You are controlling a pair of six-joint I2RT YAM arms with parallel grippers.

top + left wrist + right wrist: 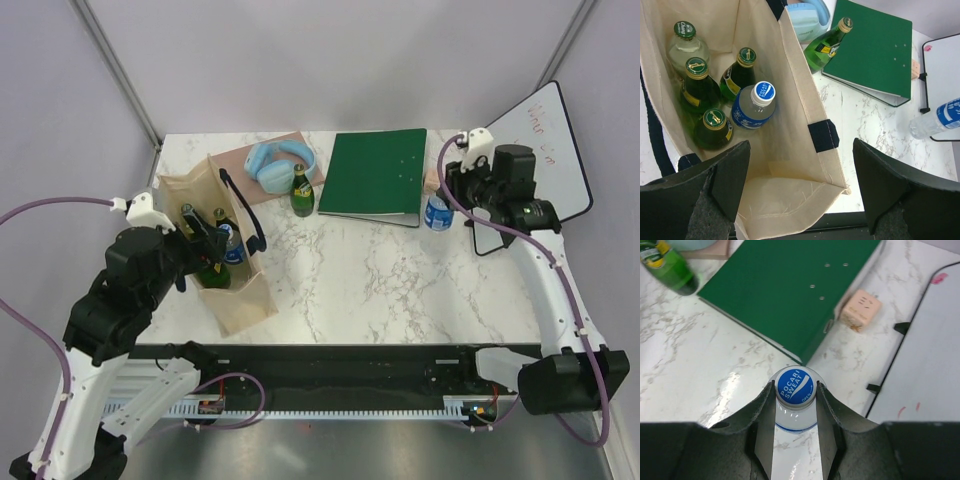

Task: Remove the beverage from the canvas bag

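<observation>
The beige canvas bag (236, 290) with navy handles stands open at the left. In the left wrist view the canvas bag (790, 125) holds several green glass bottles (739, 75) and a clear bottle with a blue-and-white cap (755, 105). My left gripper (800, 190) is open and empty above the bag's near end; it also shows in the top view (207, 243). My right gripper (795, 390) is shut on the cap of a clear Pocari Sweat bottle (795, 386), which is held in the air by the binder's corner (437, 212).
A green binder (375, 172) lies at the back middle. A green bottle (302, 192) stands beside blue headphones (278, 163) on a brown board. A whiteboard (535, 160) leans at the right. A small pink block (861, 310) lies near the binder.
</observation>
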